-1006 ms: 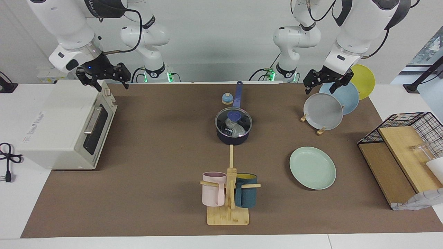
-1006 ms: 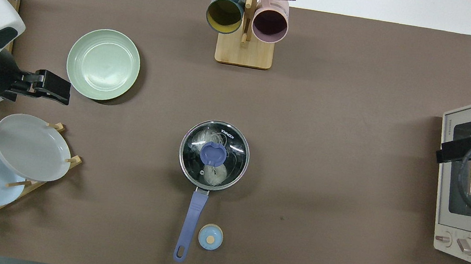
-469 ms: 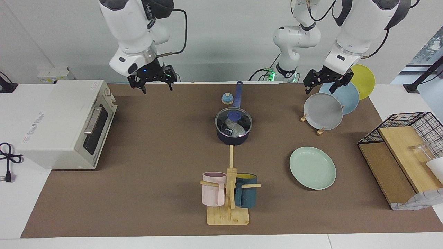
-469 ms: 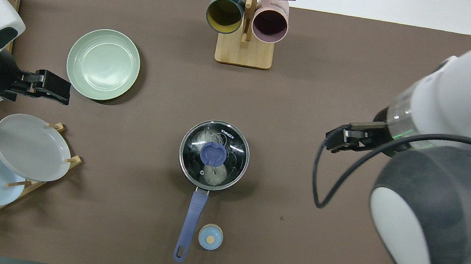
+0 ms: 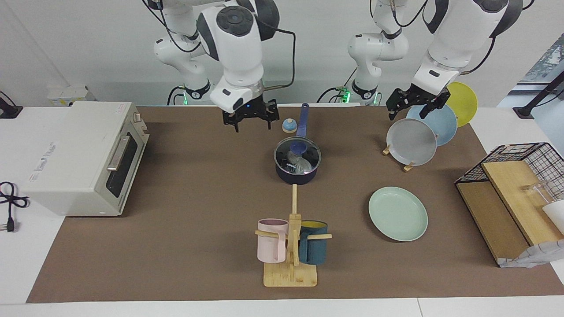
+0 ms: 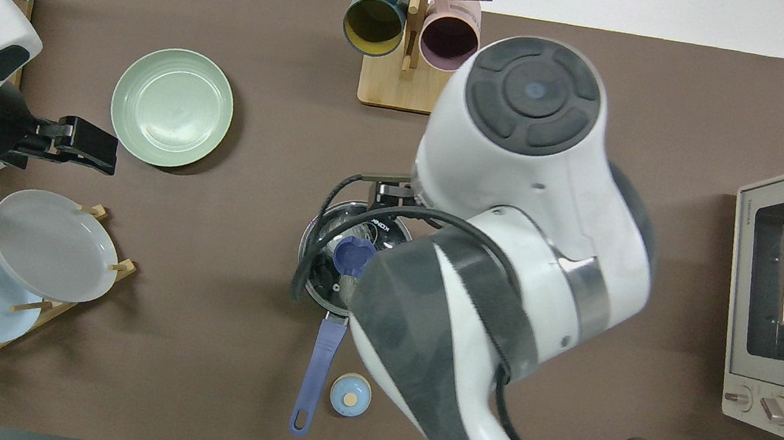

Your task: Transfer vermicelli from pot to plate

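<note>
The right claw has swung in from above the oven at its own end of the bench and now hangs in the air just beside the pot, fingers spread wide and holding nothing; the left claw has not moved, waiting open and empty over the plate rack. That sweep reads as an approach to the pot, and the likely first job is the glass lid, which sits on the pot with its blue knob up. The vermicelli lies under that lid inside the pot, at mid-bench, so nothing has been transferred yet. The plate lies bare toward the left arm's end, farther from the robots than the pot and well apart from it. Room around the pot is tight on one side: its handle points toward the robots with a small blue bell just beside it, and the mug tree stands farther out with a clear gap to the pot's wall. Between pot and plate the brown mat is open, though the rack of tilted plates stands near that path. In the overhead view the right arm covers part of the pot.
</note>
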{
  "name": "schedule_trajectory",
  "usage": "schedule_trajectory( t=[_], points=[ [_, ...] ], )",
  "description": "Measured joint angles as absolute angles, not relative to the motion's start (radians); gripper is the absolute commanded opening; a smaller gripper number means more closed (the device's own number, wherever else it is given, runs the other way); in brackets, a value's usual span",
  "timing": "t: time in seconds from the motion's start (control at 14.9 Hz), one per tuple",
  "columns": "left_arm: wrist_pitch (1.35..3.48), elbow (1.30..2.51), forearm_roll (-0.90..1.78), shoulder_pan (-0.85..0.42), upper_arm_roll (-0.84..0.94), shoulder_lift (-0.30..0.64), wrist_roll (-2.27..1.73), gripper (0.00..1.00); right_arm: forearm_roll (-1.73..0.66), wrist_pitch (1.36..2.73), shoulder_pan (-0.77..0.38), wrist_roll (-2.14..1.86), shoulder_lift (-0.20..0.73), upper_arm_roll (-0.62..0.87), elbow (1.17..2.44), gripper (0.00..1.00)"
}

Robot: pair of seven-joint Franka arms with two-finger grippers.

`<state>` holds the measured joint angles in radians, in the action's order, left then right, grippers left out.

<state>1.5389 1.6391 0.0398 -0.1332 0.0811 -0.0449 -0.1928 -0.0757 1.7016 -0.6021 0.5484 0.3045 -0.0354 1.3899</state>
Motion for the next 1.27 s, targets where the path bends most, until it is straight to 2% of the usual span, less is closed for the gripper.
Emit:
schedule_trajectory(
  t=[0.4,0.74,1.01,1.27],
  points=[
    [1.539,1.639,0.04,-0.133,0.081,-0.045,-0.193,1.0,-0.076,1.778,-0.672,0.581,0.368,-0.035,1.422,1.0],
    [1.539,1.639,0.04,-0.133,0.081,-0.045,-0.193,1.0,-0.08,1.867,-0.692,0.581,0.367,-0.03,1.51,1.0],
    [1.54,1.639,0.04,-0.133,0.081,-0.045,-0.193,1.0,-0.08,1.899,-0.741,0.59,0.37,-0.026,1.547,1.0],
    [1.542,1.639,0.04,-0.13,0.081,-0.045,-0.193,1.0,-0.08,1.937,-0.738,0.59,0.371,-0.029,1.593,1.0]
  ],
)
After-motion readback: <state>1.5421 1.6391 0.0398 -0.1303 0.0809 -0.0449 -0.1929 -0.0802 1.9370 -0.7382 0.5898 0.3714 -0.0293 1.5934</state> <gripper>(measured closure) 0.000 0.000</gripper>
